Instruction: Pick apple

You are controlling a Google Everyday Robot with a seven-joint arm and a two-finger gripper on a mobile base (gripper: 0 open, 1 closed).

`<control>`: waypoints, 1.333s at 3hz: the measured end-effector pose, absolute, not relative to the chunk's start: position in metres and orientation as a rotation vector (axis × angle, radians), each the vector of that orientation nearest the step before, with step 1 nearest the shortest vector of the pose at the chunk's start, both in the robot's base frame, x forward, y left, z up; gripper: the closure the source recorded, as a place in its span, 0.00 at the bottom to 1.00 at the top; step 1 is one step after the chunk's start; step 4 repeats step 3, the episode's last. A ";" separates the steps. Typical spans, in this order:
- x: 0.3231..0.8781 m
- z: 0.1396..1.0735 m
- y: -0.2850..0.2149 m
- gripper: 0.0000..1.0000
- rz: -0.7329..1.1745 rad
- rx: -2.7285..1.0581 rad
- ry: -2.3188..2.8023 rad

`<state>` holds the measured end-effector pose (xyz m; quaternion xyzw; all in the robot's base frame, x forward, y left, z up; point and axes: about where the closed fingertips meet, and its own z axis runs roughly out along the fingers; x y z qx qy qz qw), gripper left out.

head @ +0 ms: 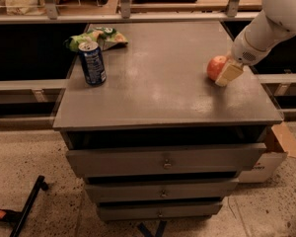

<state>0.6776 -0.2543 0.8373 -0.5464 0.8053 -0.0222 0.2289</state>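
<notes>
The apple (215, 66), small, round and red-orange, sits on the right side of the grey cabinet top (163, 78). My gripper (228, 73) comes down from the upper right on a white arm and is at the apple's right side, low over the top. One cream-coloured finger (229, 74) lies right against the apple's near right side and covers part of it. The other finger is hidden behind the arm and the apple.
A blue soda can (92, 63) stands at the left of the top, with a green chip bag (99, 36) behind it. Below are several drawers (163, 162). A cardboard box (274, 154) sits on the floor at the right. A rail runs along the back.
</notes>
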 end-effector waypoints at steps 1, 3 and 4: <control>0.680 0.840 -0.250 0.64 0.020 -1.475 2.211; 0.670 0.897 -0.231 1.00 0.207 -1.439 2.076; 0.670 0.897 -0.231 1.00 0.207 -1.439 2.076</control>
